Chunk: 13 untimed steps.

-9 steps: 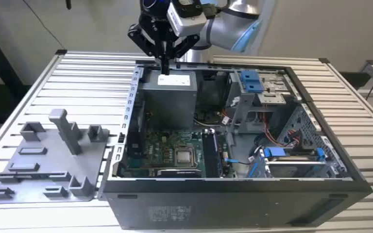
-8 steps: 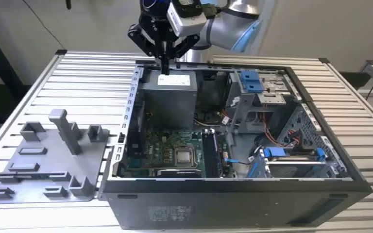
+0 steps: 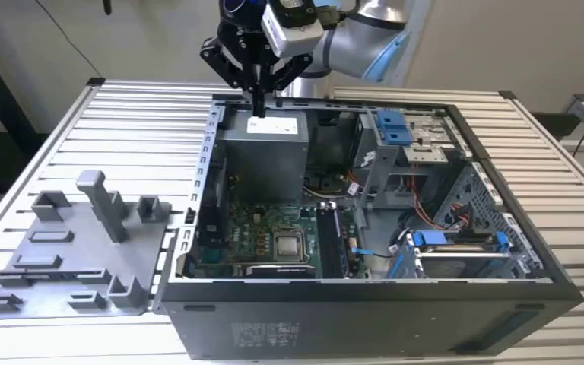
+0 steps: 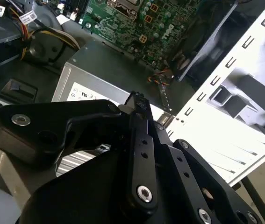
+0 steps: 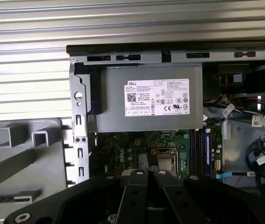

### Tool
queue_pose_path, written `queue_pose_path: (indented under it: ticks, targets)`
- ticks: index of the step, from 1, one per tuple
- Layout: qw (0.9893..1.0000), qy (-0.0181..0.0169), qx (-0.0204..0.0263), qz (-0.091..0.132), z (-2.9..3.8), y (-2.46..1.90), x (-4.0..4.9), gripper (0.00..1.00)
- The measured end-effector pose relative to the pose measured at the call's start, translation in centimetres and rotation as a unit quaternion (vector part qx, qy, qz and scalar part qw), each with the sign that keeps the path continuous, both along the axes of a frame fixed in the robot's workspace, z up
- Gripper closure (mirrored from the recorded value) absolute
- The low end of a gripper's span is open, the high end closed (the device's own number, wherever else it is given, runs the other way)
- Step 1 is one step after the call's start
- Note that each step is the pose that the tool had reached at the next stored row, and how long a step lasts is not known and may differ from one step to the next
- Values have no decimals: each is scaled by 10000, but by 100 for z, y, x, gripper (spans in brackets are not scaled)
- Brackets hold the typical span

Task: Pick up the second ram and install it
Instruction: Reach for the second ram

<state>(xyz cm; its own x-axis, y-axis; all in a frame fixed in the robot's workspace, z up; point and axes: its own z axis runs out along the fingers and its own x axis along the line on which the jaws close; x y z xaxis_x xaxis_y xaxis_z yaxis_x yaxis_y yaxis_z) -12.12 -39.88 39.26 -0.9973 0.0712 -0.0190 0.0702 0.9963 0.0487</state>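
Exterior view: end effector (image 3: 258, 110), clenched, hangs above power supply (image 3: 261, 152) inside open computer case (image 3: 373, 319).

Plain pale wall (image 3: 505, 38); ribbed metal table (image 3: 119, 129); even, soft light.

A white label (image 5: 156, 97) sits on the grey power supply (image 5: 123, 119). It carries a bold logo, blocks of small print, one code square and a row of certification marks. A small white printed tag (image 5: 263, 159) hangs on a cable. Faint small print marks the near wall of the computer case (image 3: 264, 332).
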Motion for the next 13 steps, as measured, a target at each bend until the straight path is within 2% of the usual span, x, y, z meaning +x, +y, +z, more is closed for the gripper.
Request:
queue_pose_path:
  ticks: [6,13]
  targets:
    - [10000,0,-1,-1,1,-1,-19,89]
    - [10000,0,0,0,0,0,-152,89]
